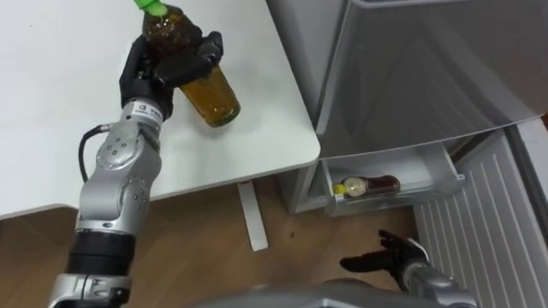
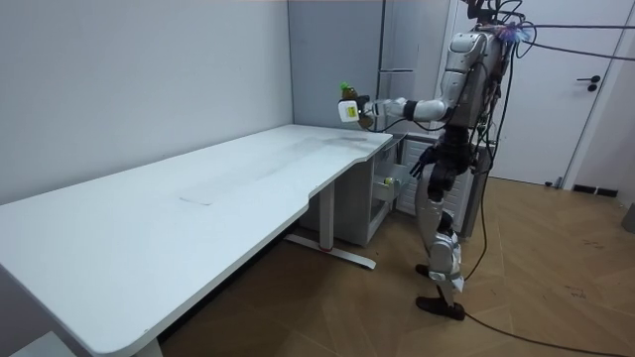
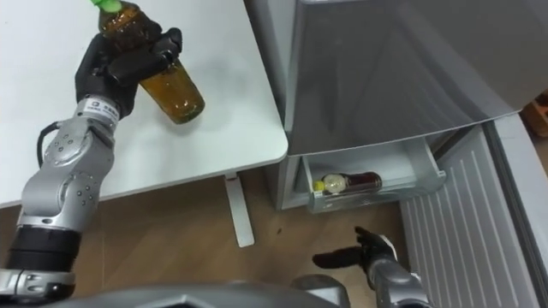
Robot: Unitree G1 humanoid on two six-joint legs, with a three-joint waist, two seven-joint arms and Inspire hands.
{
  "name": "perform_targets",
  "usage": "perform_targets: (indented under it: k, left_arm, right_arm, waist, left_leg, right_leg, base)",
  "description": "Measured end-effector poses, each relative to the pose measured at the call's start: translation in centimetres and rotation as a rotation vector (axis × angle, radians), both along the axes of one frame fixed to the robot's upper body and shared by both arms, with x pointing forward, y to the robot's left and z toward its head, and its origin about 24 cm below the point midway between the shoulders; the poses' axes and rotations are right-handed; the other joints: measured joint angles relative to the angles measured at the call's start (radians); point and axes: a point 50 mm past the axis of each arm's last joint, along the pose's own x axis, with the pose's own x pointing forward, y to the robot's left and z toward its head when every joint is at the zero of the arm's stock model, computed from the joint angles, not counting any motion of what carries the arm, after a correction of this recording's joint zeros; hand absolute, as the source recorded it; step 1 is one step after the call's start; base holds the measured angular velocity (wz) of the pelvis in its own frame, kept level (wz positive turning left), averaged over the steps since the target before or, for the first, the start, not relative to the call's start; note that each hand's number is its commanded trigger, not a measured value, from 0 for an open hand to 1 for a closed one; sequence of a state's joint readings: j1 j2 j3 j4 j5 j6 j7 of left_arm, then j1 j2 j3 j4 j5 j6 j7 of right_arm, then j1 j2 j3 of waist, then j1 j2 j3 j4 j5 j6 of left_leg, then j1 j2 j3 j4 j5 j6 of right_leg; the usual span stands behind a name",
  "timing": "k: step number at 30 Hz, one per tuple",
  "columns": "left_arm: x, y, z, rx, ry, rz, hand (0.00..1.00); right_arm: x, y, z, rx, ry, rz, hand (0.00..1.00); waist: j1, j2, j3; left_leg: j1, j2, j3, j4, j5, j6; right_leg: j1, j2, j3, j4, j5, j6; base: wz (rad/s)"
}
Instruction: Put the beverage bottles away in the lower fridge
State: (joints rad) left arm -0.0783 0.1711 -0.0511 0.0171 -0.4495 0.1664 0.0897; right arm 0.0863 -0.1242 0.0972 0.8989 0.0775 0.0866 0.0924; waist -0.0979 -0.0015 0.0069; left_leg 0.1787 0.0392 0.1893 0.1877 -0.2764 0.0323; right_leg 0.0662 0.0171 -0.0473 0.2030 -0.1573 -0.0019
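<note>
Dark bottle point(image 1: 372, 185) lies in lower fridge drawer point(image 1: 445, 184). Left hand point(image 1: 163, 64) grips 2nd, green-capped tea bottle point(image 1: 210, 94), over desk point(image 1: 51, 128); right hand point(image 1: 390, 255) open, empty. Stowing it remains.

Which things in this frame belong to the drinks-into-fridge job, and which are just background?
Job:
- green-capped bottle, gripped in the left hand
- open lower fridge drawer
- yellow-capped bottle, lying in that drawer
- right hand, free, low near the drawer

Background:
- white table
- room door
</note>
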Motion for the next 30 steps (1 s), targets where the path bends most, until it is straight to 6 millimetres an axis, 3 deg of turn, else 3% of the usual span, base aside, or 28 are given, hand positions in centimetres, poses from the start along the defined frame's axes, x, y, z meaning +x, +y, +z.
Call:
perform_targets:
  k: [14, 19, 24, 30]
  left_arm:
    - [-0.4, -3.5, 0.8, -0.046, -0.059, -0.256, 1.0]
    - [-0.6, -4.1, 0.6, -0.059, -0.065, -0.327, 1.0]
    - [-0.9, -4.7, 0.5, -0.059, -0.069, -0.413, 1.0]
    - [-2.0, -4.5, -0.4, -0.041, -0.042, -0.529, 1.0]
  right_arm:
    - [5.1, 4.0, 4.7, 0.209, -0.316, 0.26, 0.0]
    - [5.2, 4.6, 5.1, 0.26, -0.333, 0.315, 0.0]
    - [6.0, 5.3, 7.2, 0.337, -0.407, 0.431, 0.0]
    - [6.0, 4.0, 8.4, 0.388, -0.383, 0.554, 0.0]
  waist:
    - [0.02, -0.007, 0.0]
    - [0.022, -0.01, 0.0012]
    - [0.022, -0.024, 0.0044]
    - [0.021, -0.037, 0.0033]
  left_leg:
    - [-0.025, -0.001, -0.005, 0.013, 0.0, 0.0]
    - [-0.025, 0.0, -0.003, 0.013, 0.0, 0.0]
    - [-0.028, -0.001, -0.004, 0.013, 0.0, 0.0]
    - [-0.027, -0.001, -0.008, 0.016, 0.0, 0.0]
  right_leg:
    - [-0.015, -0.008, -0.011, 0.002, 0.0, 0.0]
    - [-0.017, -0.007, -0.01, 0.003, 0.0, 0.0]
    - [-0.018, -0.009, -0.01, 0.003, 0.0, 0.0]
    - [-0.017, -0.009, -0.01, 0.003, 0.0, 0.0]
  base:
    - [0.02]
    - [0.0]
    - [0.0]
    - [-0.01]
